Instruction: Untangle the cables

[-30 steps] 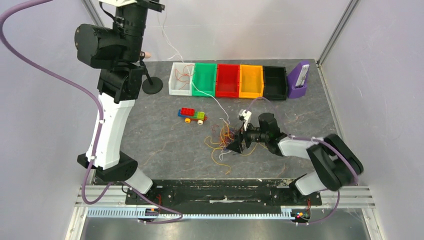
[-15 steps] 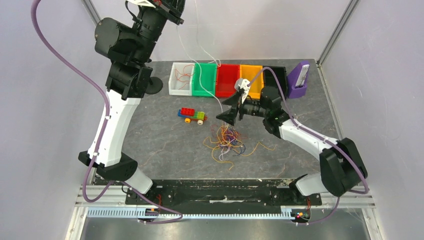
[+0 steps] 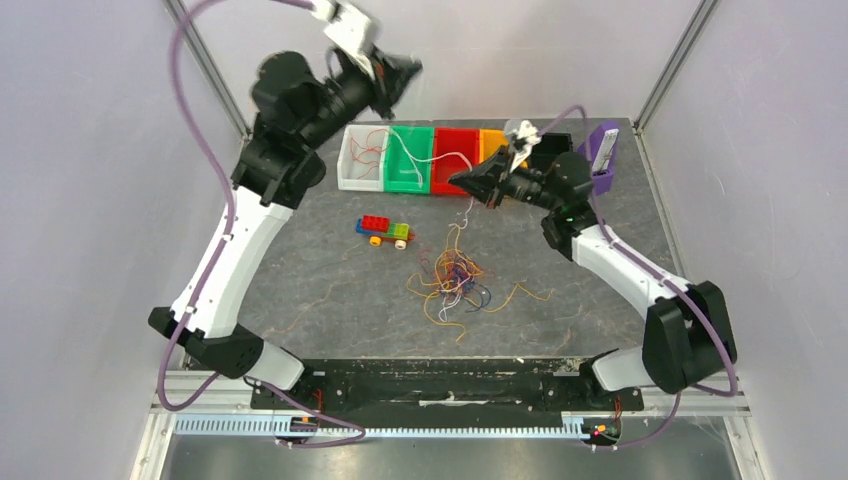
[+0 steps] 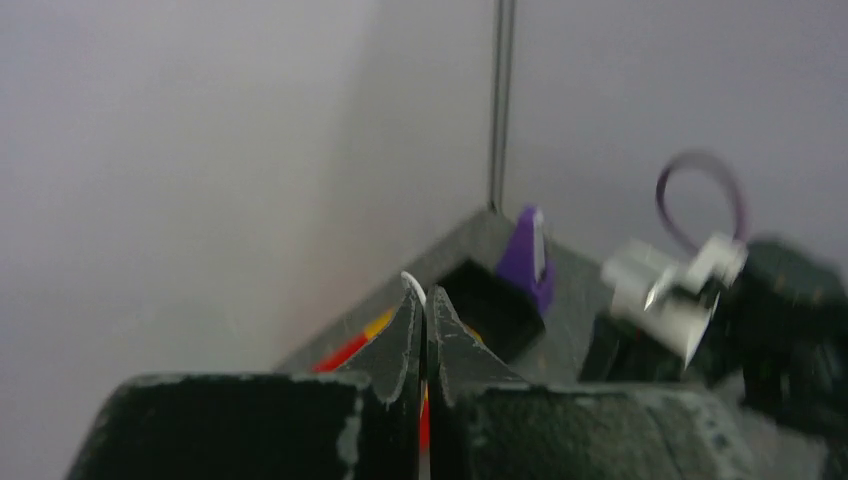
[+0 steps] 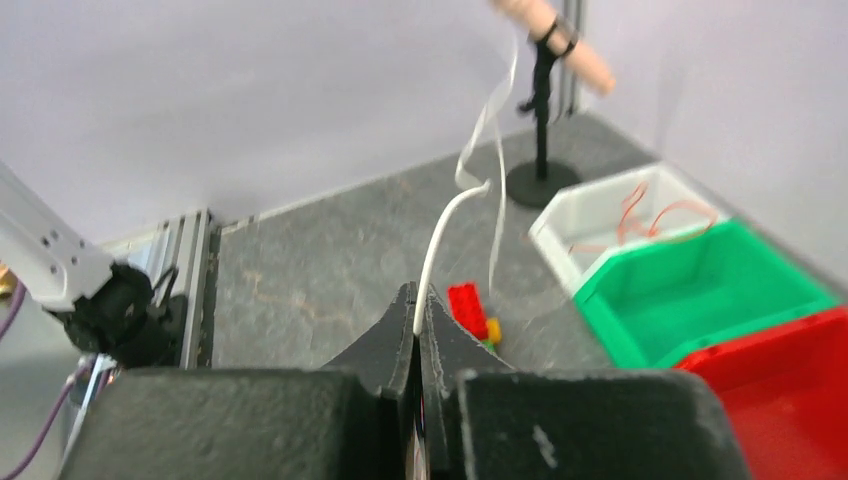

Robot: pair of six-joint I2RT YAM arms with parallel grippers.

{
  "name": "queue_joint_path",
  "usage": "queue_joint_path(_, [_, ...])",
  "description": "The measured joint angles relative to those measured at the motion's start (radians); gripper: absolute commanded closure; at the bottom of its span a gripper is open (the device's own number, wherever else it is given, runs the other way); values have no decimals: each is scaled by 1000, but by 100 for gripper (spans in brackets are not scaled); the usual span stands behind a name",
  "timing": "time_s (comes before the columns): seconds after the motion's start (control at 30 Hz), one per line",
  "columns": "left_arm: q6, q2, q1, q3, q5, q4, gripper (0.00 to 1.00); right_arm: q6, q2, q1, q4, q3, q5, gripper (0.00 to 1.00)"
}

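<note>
Pinching one white cable (image 5: 438, 240) between closed jaws, left gripper (image 3: 412, 70) and right gripper (image 3: 457, 181) hold it raised above the bins (image 3: 410, 186), likely to draw it clear of the tangle (image 3: 455, 278) on the table (image 3: 320, 280).

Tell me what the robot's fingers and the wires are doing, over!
Left fingers shut on white wire, high up. Right fingers shut on same wire. Tangle on table. Toy car beside it, not touching.
</note>
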Motion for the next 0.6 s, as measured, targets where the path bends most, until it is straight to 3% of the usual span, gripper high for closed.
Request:
queue_joint_path(0.13, [13,-40,0,-265,116,-70,98,104,-63,-48,110,29,-4,100])
queue_joint_path(0.33, [-63,-59,-1,-698,278,2,98,187,-101,-49,241,64,5,100])
queue_joint_path(0.6, [-98,-163,-1,-732,388,167,98,193,-105,-69,230,2,-58,99])
